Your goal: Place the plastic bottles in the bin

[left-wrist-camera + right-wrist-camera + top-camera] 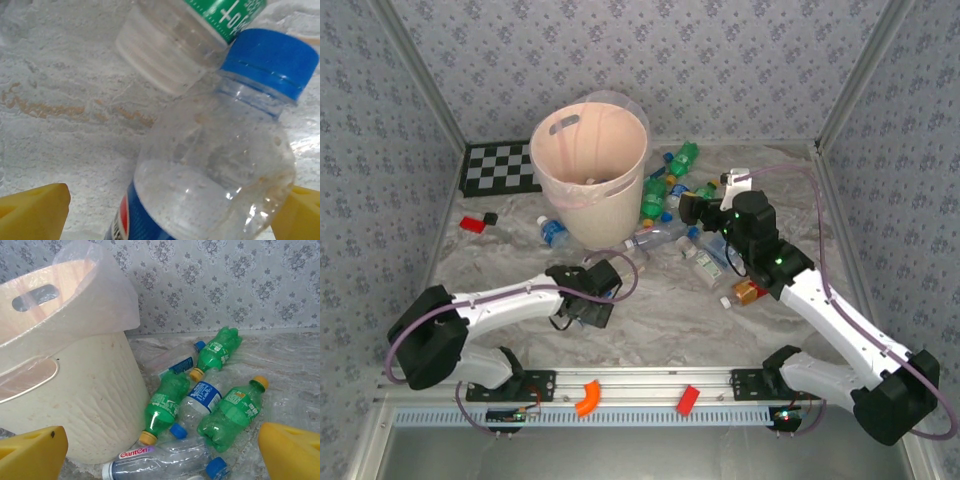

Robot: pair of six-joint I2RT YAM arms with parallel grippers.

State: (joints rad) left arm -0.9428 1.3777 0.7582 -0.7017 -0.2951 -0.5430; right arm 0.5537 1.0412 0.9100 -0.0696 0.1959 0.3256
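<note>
Left fingers [32, 210], we note, stand wide apart with a clear blue-capped bottle [215, 185] lying between them, not clamped, while the right fingers [30, 452] are equally spread and empty, facing the bin [65, 390] and green bottles [230, 412] lying beside it.

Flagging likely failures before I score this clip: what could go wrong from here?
1. The left claw straddles a blue-capped clear bottle whose shoulder appears to touch a green-labelled bottle; closing might drag both or squirt the round body out.
2. The right claw faces green bottles packed beside the bin; it may pinch two or jam at the wall.
</note>
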